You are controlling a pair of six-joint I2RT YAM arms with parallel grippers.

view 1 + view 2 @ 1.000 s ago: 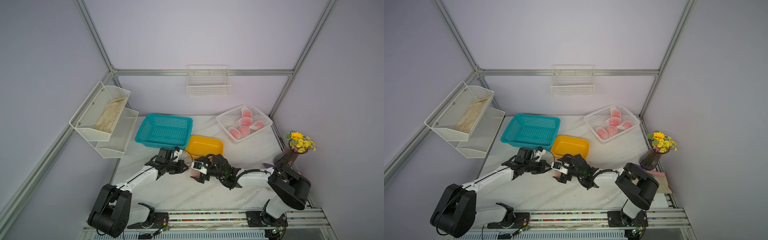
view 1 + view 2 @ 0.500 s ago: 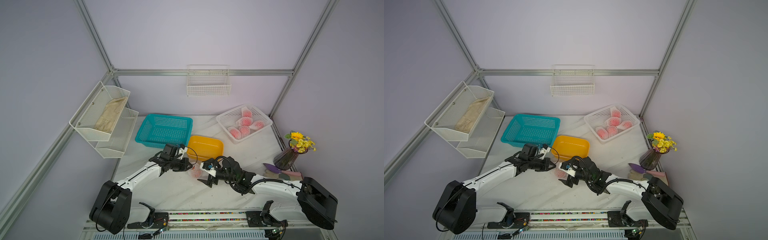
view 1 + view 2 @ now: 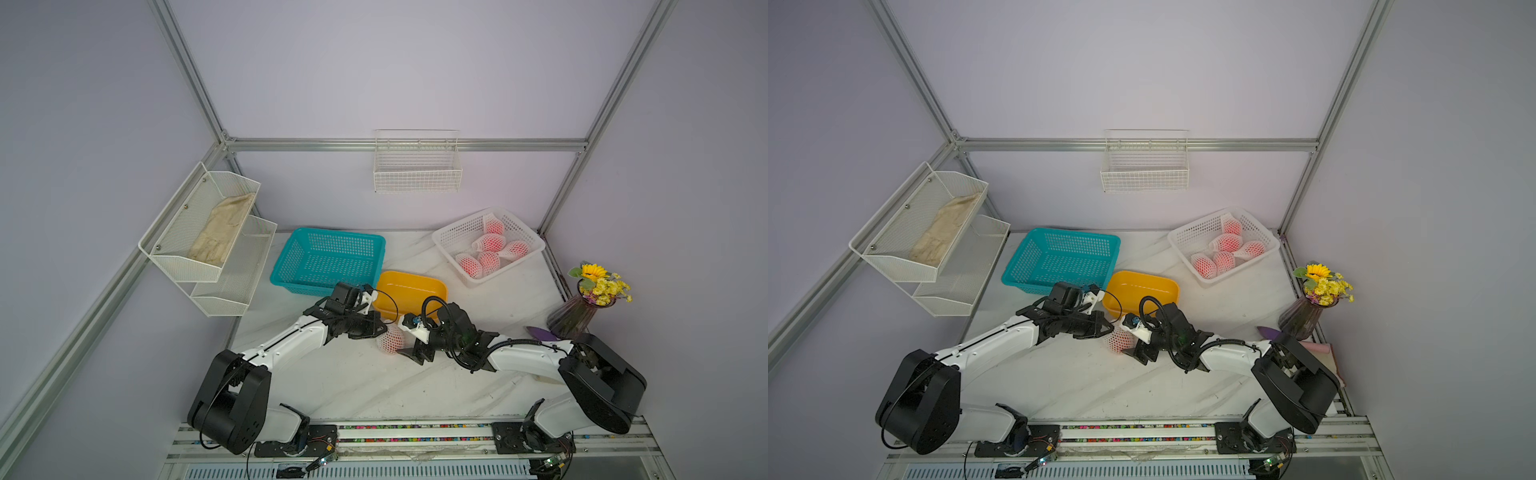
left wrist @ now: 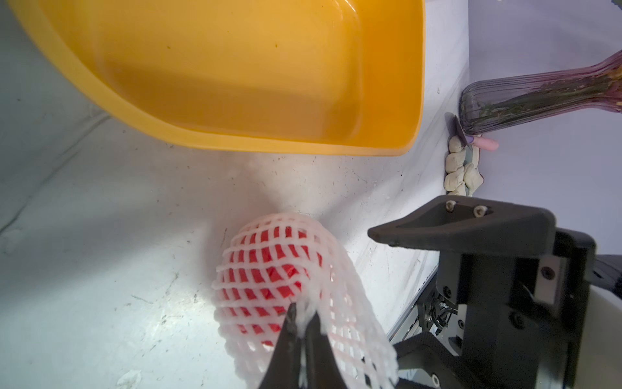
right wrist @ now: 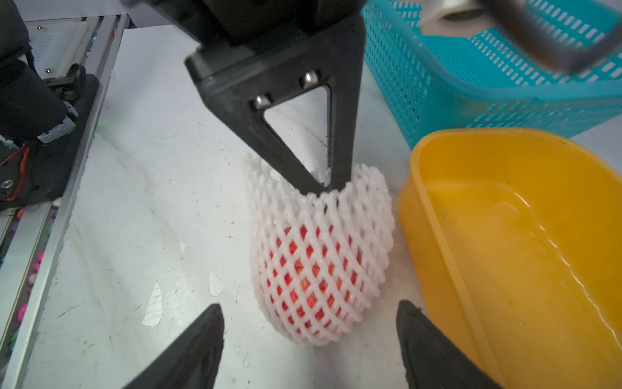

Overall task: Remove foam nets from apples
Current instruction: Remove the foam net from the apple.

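Observation:
One apple (image 3: 390, 340) (image 3: 1120, 338), red under its white foam net (image 4: 282, 269) (image 5: 319, 256), sits on the marble table just in front of the yellow tub. My left gripper (image 3: 380, 328) (image 4: 303, 316) is shut on the loose open end of that net, with a tuft of foam pinched between its tips. On the other side stands my right gripper (image 3: 406, 343) (image 5: 309, 304), open, a finger on either side of the netted apple and touching neither side. Several more netted apples (image 3: 490, 243) (image 3: 1225, 243) lie in the white basket (image 3: 441, 240).
A yellow tub (image 3: 432, 286) (image 5: 505, 235) stands right behind the apple, with a teal basket (image 3: 291, 266) to its left. A purple vase of flowers (image 3: 575, 318) is at the right edge. Wire racks hang on the left and back walls.
My left gripper has slid a little right, still shut on the apple's net. The right arm's elbow and base link have swung out to the right, while its gripper stays beside the apple.

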